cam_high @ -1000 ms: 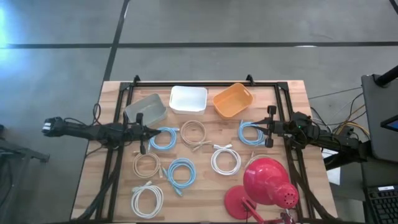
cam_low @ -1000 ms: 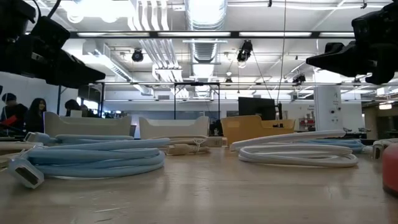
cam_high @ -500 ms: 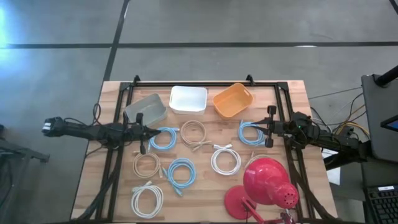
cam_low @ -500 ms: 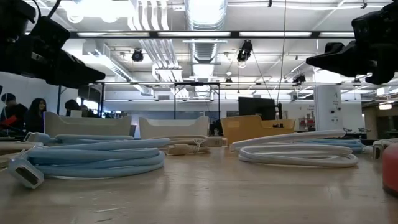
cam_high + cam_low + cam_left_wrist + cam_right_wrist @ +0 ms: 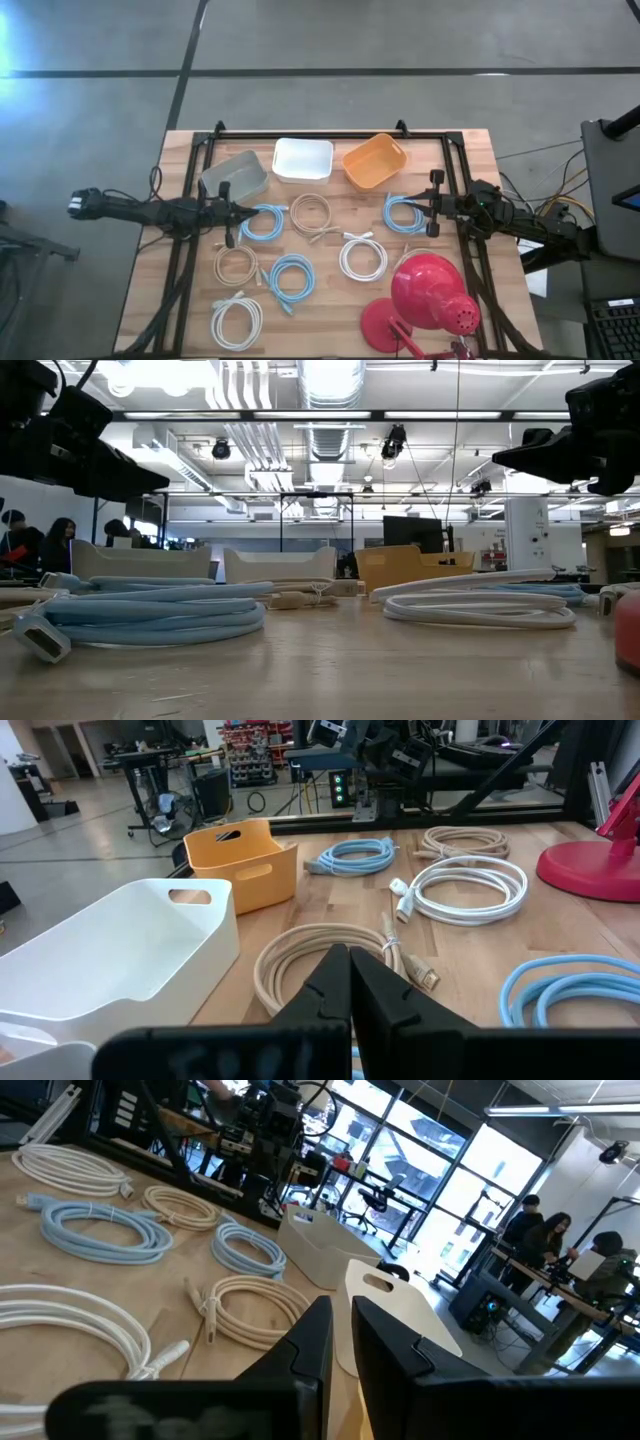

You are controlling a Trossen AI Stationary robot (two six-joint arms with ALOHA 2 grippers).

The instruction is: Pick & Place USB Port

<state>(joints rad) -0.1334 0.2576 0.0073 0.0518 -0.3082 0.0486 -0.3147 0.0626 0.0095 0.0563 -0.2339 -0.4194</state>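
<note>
Several coiled cables lie flat on the wooden table: light blue coils (image 5: 264, 222) (image 5: 405, 213) (image 5: 291, 277), beige coils (image 5: 311, 213) (image 5: 236, 265) and white coils (image 5: 362, 257) (image 5: 236, 318). My left gripper (image 5: 243, 212) (image 5: 350, 955) hovers shut over the table's left side, level and pointing right, beside a light blue coil. My right gripper (image 5: 413, 205) (image 5: 341, 1308) hovers over the right side, level and pointing left, near another light blue coil, with its fingers close together. Both are empty.
Along the far edge stand a grey bin (image 5: 235, 175), a white bin (image 5: 303, 159) and an orange bin (image 5: 374, 161). A red desk lamp (image 5: 430, 295) fills the near right corner. Dark frame rails (image 5: 330, 134) run along the far edge and sides. People sit in the room beyond.
</note>
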